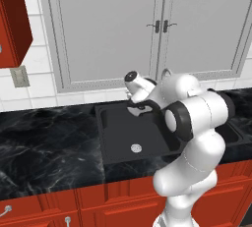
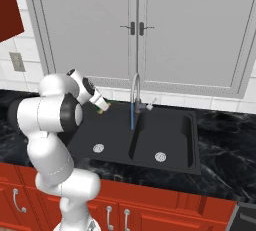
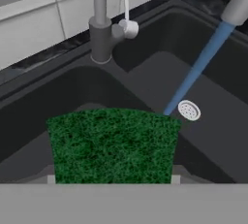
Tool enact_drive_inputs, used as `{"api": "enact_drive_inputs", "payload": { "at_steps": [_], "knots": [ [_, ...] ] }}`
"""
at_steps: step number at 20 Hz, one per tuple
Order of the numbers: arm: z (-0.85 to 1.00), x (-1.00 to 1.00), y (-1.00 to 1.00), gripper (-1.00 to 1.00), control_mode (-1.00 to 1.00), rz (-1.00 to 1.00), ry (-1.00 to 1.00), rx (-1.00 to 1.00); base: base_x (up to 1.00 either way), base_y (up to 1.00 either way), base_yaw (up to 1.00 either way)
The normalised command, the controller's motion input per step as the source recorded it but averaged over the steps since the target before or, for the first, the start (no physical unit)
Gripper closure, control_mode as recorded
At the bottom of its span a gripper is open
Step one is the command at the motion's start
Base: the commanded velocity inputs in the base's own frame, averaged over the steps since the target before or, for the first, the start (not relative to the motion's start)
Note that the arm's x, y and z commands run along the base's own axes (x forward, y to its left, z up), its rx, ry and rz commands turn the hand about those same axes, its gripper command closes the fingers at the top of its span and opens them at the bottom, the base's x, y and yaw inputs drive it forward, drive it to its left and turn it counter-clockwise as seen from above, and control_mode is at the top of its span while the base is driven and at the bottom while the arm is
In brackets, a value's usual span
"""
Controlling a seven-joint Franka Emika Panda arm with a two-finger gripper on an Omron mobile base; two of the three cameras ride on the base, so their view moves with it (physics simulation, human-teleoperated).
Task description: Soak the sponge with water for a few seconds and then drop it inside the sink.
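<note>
One sponge (image 3: 112,145), its dark green scrub face rough and speckled, sits clamped in the end effector (image 2: 102,106) above the black sink (image 2: 172,125), just beside the blue water (image 3: 196,70) stream.

The sponge (image 3: 112,145) hangs over the sink (image 3: 72,92), beside the water (image 3: 196,70).

One sponge (image 3: 112,145), green scrub face up, sits low in the hand view. One sink (image 2: 172,147) spans the centre of the right base view, with two basins and two round silver drains (image 2: 98,148), one in each. One gooseneck faucet (image 2: 135,92) stands behind the divider, and one stream of water (image 2: 132,116) drops from it. Above are two grey cabinet doors (image 2: 85,25), each with one handle. One wall outlet (image 2: 17,61) sits at left.
</note>
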Motion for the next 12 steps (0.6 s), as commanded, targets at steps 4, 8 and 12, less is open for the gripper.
{"api": "enact_drive_inputs", "payload": {
  "at_steps": [4,8,12],
  "knots": [
    [0.2,-0.08,0.16,1.0,-1.0,0.21,0.13,0.1,0.0,0.0,0.0],
    [0.2,-0.24,0.14,1.0,-1.0,0.21,0.12,0.05,0.0,0.0,0.0],
    [0.14,-0.21,0.06,1.0,-1.0,0.25,0.06,0.03,0.0,0.0,0.0]
  ]
}}
